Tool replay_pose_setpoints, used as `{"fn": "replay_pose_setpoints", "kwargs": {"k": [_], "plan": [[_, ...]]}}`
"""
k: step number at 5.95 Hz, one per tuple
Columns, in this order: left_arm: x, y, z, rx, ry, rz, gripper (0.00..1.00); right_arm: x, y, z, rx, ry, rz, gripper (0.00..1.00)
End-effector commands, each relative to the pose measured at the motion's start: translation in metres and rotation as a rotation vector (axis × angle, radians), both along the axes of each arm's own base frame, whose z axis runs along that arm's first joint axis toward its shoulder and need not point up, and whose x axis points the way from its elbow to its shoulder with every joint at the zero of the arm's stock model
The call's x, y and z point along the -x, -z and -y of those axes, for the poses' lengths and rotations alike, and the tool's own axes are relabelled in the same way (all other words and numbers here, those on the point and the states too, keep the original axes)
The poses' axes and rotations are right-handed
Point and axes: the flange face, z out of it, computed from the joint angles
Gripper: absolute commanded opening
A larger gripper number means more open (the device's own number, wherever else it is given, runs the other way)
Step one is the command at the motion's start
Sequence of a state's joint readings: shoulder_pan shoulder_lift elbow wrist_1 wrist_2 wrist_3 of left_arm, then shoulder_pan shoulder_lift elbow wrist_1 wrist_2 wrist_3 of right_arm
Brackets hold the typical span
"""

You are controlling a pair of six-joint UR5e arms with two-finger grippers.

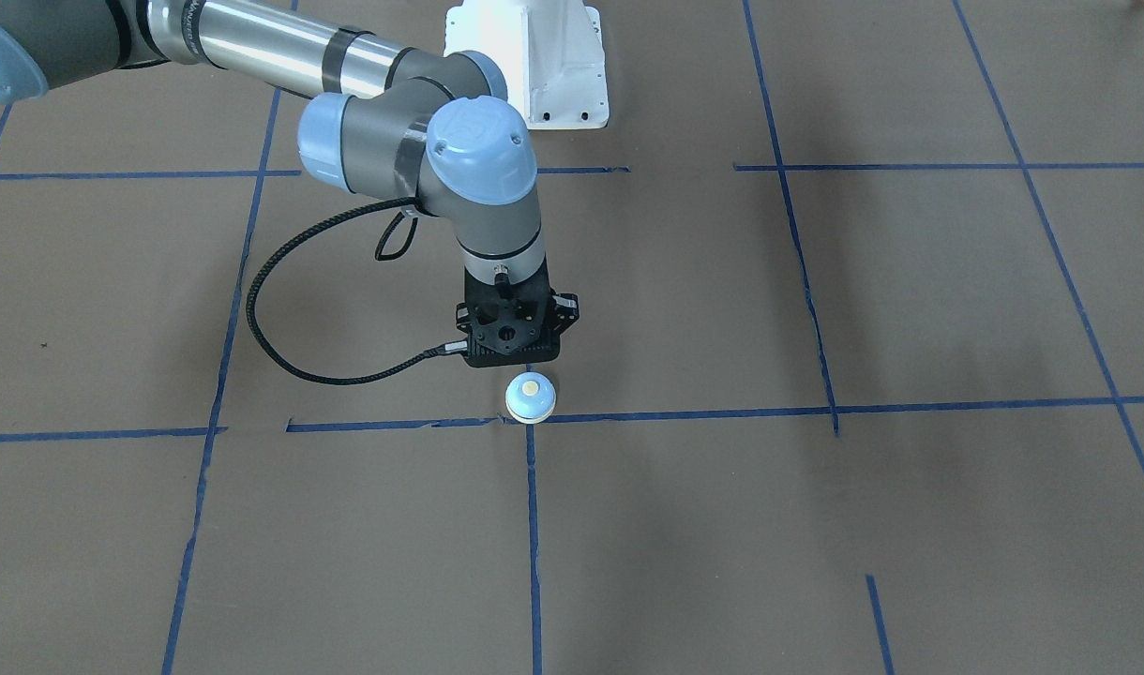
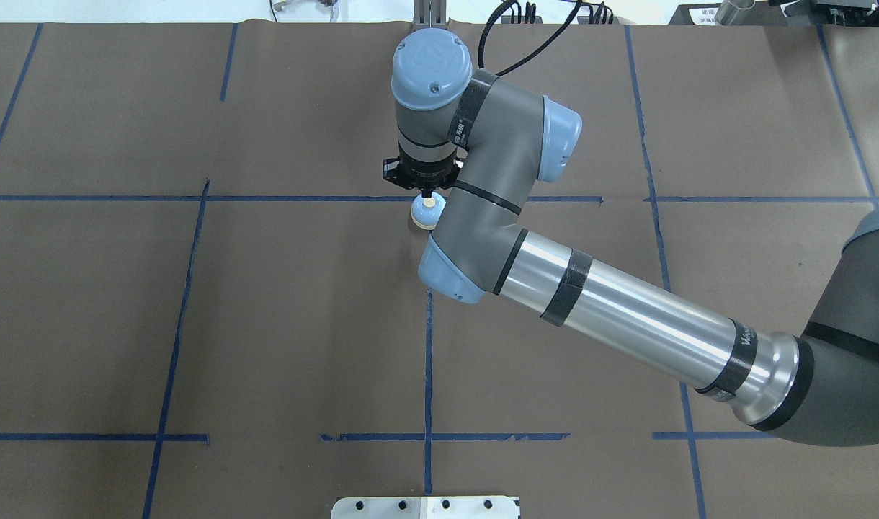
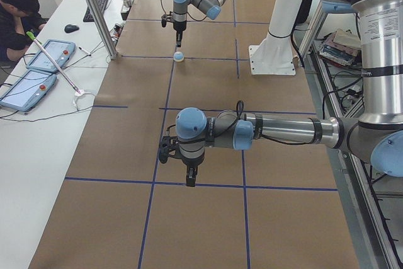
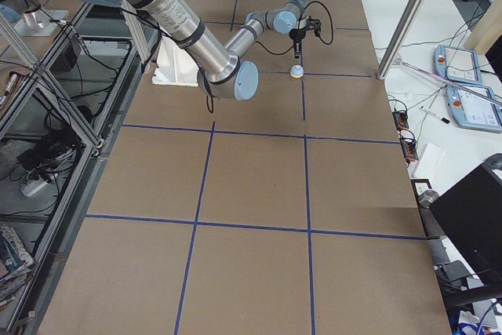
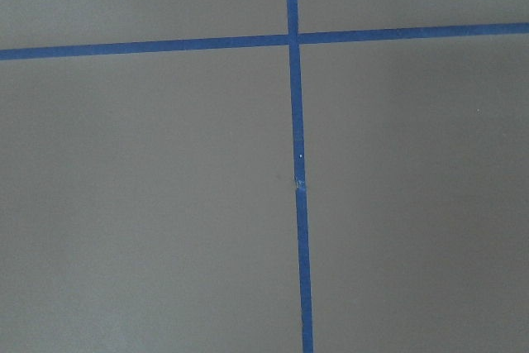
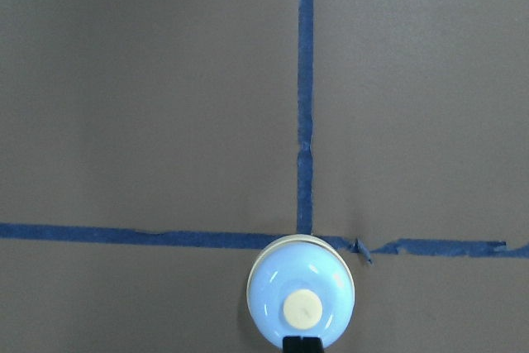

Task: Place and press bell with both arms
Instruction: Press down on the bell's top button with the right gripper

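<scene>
While the right gripper [image 2: 426,192] hangs vertical above the bell [image 1: 531,397], pressed together, we cannot judge the left gripper [image 3: 191,179].

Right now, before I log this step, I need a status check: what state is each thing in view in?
bell: standing upright on the table, button up, nothing gripping it.
right hand: fingers shut, empty, pointing down just above the bell's button.
left hand: far from the bell, pointing down at the table; open or shut cannot be told.
</scene>
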State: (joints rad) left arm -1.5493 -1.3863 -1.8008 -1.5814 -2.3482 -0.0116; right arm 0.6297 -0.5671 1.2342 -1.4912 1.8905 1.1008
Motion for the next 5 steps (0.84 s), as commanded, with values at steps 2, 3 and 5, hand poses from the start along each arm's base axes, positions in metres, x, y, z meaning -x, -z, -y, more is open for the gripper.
{"fn": "replay_pose_setpoints", "kwargs": {"k": [2,3,5], "plan": [[0.000,0.000,0.000,0.001,0.000,0.000,1.00,0.023,-0.016,0.014,-0.023,-0.009,-0.037,0.02],[0.000,-0.002,-0.001,0.004,0.000,0.000,1.00,0.025,-0.017,0.013,-0.022,-0.006,-0.038,0.02],[0.000,-0.002,-0.001,0.004,0.000,0.000,1.00,0.034,-0.022,0.006,-0.021,0.002,-0.049,0.02]]}}
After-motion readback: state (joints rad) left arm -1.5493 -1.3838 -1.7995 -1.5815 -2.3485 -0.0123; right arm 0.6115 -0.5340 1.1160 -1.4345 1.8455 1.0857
